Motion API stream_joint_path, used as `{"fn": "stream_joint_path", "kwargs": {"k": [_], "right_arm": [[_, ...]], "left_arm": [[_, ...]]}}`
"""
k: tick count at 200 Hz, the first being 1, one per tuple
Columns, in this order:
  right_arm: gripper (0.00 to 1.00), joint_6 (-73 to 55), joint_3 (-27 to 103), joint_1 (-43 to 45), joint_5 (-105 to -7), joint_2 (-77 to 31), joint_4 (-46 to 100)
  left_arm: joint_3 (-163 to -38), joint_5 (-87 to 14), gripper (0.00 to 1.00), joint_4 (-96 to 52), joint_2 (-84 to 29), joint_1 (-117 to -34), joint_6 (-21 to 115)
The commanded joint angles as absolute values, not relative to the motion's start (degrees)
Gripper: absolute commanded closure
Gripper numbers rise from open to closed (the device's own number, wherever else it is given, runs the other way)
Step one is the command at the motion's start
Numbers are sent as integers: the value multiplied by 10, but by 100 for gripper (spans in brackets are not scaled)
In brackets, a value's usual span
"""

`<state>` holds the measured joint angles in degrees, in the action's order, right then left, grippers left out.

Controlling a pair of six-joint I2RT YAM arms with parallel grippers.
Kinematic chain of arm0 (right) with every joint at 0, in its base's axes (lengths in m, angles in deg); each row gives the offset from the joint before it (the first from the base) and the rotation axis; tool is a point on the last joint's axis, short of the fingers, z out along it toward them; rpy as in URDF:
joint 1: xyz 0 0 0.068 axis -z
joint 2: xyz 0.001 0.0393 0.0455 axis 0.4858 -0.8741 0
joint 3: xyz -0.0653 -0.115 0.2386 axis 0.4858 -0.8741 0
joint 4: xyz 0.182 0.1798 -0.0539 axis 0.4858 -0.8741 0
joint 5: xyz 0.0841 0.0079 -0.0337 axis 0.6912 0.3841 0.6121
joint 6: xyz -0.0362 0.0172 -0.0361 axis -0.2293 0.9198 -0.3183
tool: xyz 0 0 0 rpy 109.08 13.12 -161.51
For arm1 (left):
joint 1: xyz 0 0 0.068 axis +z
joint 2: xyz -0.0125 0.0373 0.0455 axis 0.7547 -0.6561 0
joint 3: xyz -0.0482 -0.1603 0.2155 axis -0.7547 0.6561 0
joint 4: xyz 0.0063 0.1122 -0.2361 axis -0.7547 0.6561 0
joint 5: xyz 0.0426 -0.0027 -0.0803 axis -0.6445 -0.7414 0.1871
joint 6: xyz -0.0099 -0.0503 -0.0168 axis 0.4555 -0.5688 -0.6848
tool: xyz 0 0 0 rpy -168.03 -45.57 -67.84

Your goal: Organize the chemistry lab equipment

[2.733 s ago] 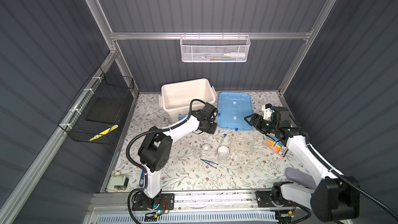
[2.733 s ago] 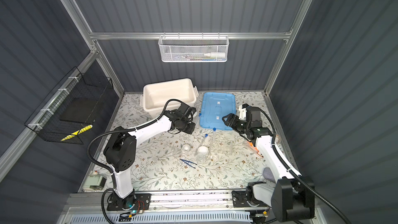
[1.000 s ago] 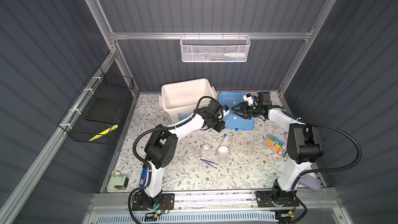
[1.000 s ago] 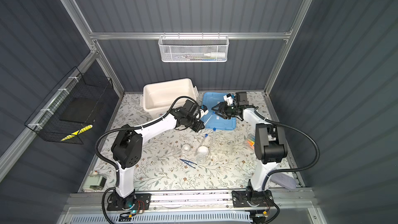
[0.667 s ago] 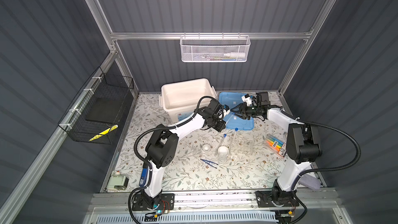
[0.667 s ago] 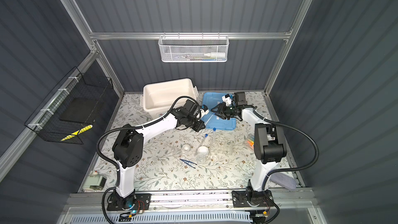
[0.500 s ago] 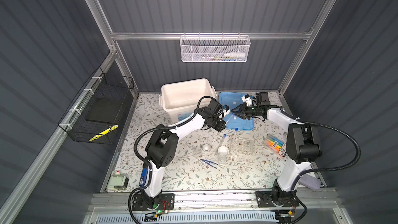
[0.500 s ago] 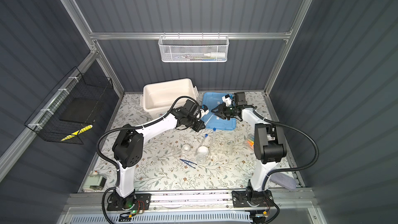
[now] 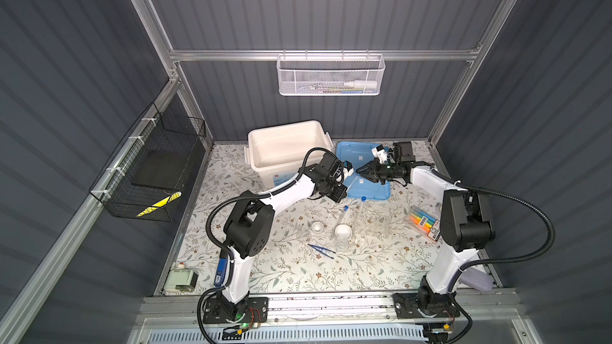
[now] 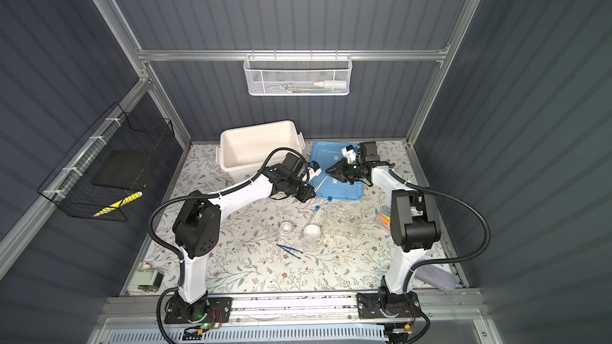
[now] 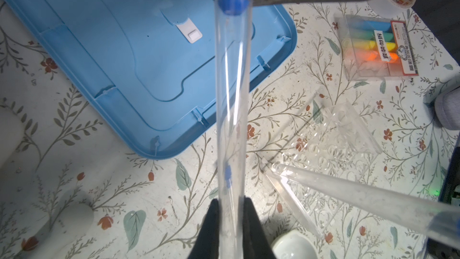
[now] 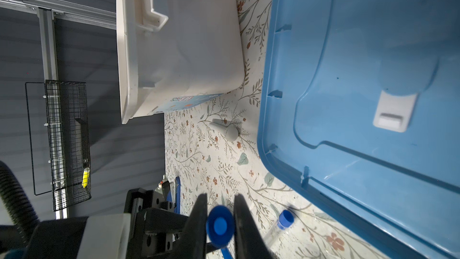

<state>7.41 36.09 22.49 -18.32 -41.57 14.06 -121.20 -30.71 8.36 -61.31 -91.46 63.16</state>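
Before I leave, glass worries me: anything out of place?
Yes. The rack holds one tube, another lies loose beside it, and a third tube hangs in the air between the left hand and right hand.

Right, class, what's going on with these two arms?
The left claw holds a clear tube by its closed end above the edge of the blue lid. The right claw pinches the tube's blue cap. Another tube, the rack, dishes and tweezers lie on the table, not yet sorted.
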Motion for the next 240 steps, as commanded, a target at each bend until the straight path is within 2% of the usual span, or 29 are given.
{"fn": "stream_joint_path", "kwargs": {"k": [1, 82, 122, 188, 240], "right_arm": [[84, 61, 354, 221, -196, -395, 130], [85, 69, 312, 221, -324, -324, 137], [84, 73, 293, 220, -421, -276, 144], [84, 14, 250, 206, -597, -163, 122], [83, -41, 210, 149, -720, -80, 112]], "left_arm": [[-1213, -293, 80, 85, -606, -919, 630], [-1208, -334, 45, 97, -584, -919, 648], [-1175, -340, 42, 82, -567, -919, 625], [-1152, -324, 42, 87, -568, -918, 572], [-1142, -324, 42, 101, -569, -919, 543]]}}
